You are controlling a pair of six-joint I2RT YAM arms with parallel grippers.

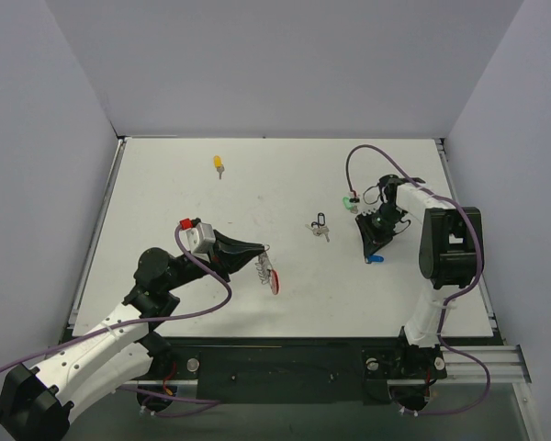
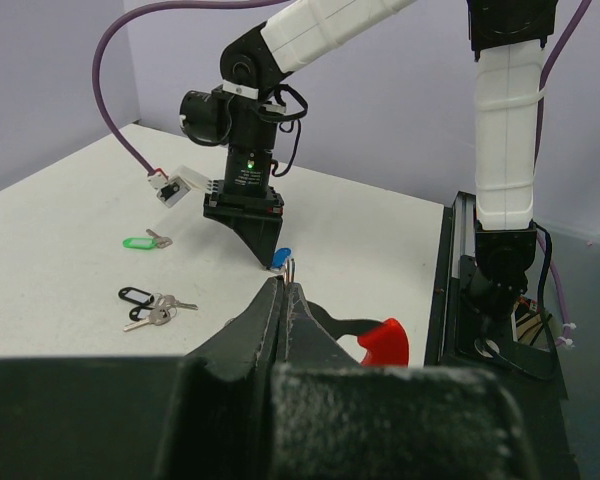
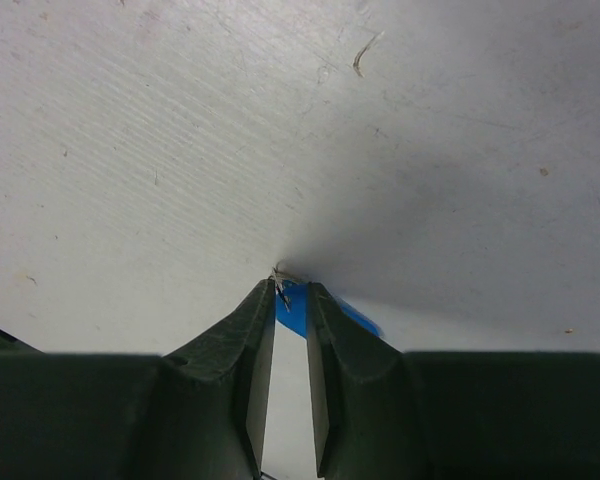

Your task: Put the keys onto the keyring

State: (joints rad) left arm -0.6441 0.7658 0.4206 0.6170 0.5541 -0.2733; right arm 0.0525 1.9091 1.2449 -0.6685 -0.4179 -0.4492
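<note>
My left gripper (image 1: 260,249) is shut on the keyring (image 1: 273,279) and holds it above the table; the red arc (image 2: 384,343) sticks out to the right of the closed jaws and thin silver wire pokes past the tips. The blue key (image 3: 292,308) lies on the table at the right. My right gripper (image 3: 291,290) points straight down at it, and its parted fingertips sit on either side of the blue head. From above, the blue key (image 1: 376,259) peeks out beside the right gripper (image 1: 371,256).
A green key (image 1: 348,201) lies just behind the right gripper. A black key (image 1: 320,223) with small silver keys sits mid-table. A yellow key (image 1: 218,164) lies far back left. The table's right edge rail (image 1: 482,276) runs close to the right arm.
</note>
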